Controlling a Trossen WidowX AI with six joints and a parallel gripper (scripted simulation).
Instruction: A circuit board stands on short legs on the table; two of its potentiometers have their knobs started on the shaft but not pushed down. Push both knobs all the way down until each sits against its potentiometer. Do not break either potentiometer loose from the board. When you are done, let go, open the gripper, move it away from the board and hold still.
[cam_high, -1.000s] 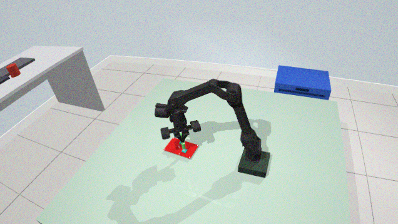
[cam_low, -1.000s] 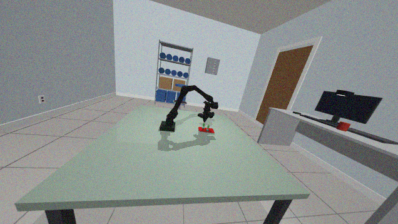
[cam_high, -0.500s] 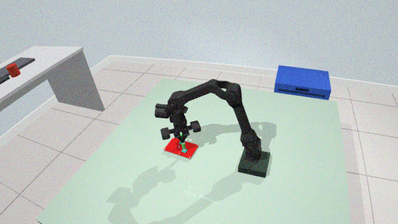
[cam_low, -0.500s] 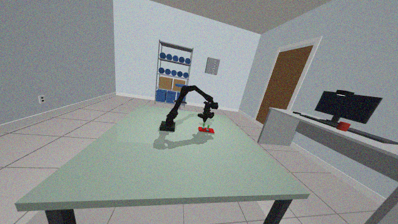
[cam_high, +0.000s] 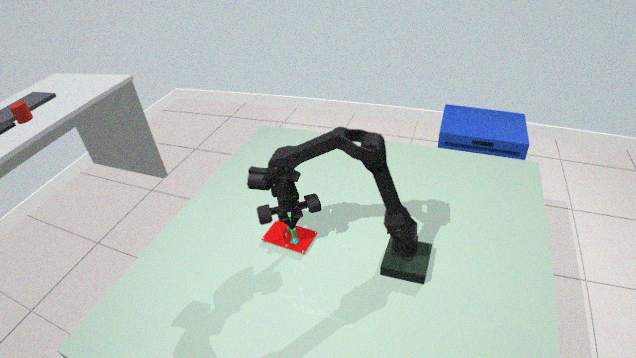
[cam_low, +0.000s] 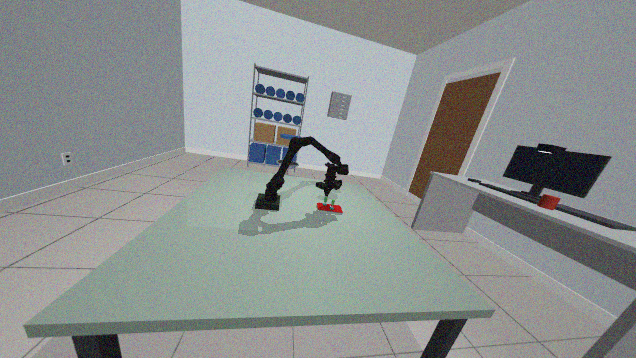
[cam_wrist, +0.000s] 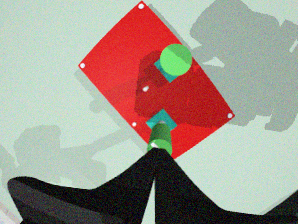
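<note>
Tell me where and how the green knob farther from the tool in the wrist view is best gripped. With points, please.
Probably by its upper sides, coming from straight above with the tool (cam_wrist: 157, 153) opened first. The farther knob (cam_wrist: 176, 59) shows a round top and stands up from the red board (cam_wrist: 112, 60), leaving its sides exposed; the neighbouring knob (cam_wrist: 161, 134) argues against a wide opening.
</note>
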